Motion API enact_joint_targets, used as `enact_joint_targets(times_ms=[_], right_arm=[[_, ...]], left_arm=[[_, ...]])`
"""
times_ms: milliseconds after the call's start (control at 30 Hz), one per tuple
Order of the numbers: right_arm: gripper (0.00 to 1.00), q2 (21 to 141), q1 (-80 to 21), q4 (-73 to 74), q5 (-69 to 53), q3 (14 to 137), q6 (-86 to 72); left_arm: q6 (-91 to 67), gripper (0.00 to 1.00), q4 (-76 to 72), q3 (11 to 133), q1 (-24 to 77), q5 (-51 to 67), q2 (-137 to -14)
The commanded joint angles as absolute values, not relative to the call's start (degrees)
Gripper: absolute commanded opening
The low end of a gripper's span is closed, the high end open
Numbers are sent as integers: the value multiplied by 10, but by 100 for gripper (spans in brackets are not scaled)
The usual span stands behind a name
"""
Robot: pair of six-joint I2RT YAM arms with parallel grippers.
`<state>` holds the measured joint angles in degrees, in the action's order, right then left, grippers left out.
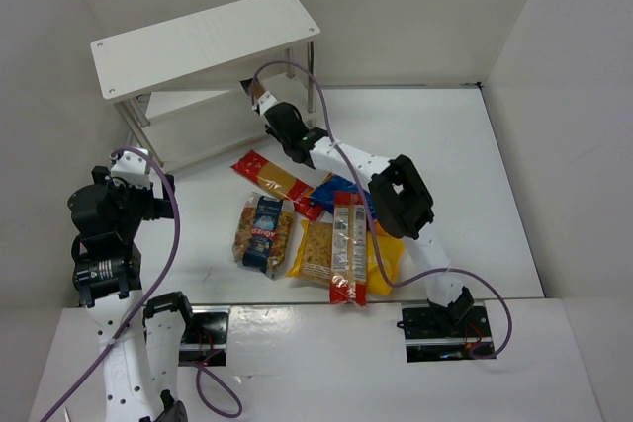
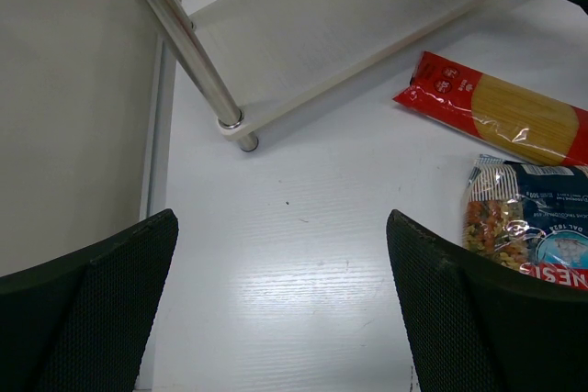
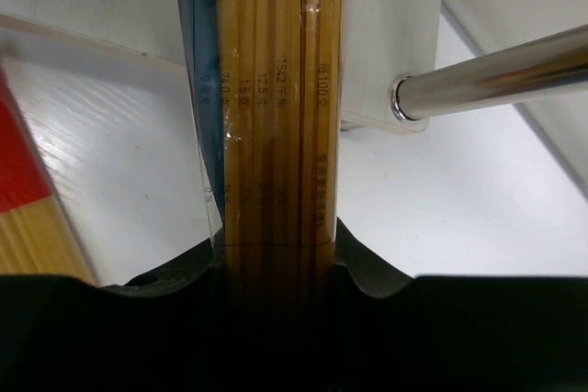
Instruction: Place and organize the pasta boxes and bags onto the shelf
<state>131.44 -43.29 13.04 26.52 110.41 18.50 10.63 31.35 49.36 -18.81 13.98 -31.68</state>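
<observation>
White table point(image 2: 285, 263) and a wall panel point(image 2: 64, 117)
The table fills the gap between the left jaws and runs on ahead of them; the wall panel stands just outside the left-hand jaw (plain, off-white). The same table point(image 3: 441, 199) shows beneath and to either side of the right jaws.

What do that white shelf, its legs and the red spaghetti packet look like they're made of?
Shelf: probably painted or laminated board, matte white with a faint lined grain. Legs: metal tubing, polished, since it mirrors the light. Red spaghetti packet: thin plastic film, glossy and slightly crinkled, with a clear window showing the pasta.
</observation>
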Motion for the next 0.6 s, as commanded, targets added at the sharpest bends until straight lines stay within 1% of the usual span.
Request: enact_joint_targets(times_ms=[0, 133, 367, 567], right_arm=[[0, 1290, -449, -39, 352, 1102, 243], [0, 1296, -465, -99, 406, 1074, 296], [0, 1313, -481, -220, 461, 1040, 398], [0, 1347, -481, -254, 479, 1063, 449]], left_arm=[[119, 100, 298, 493, -186, 151, -316], [119, 100, 298, 493, -186, 151, -316], [119, 100, 298, 493, -186, 151, -310], [119, 100, 298, 493, -186, 151, -310]])
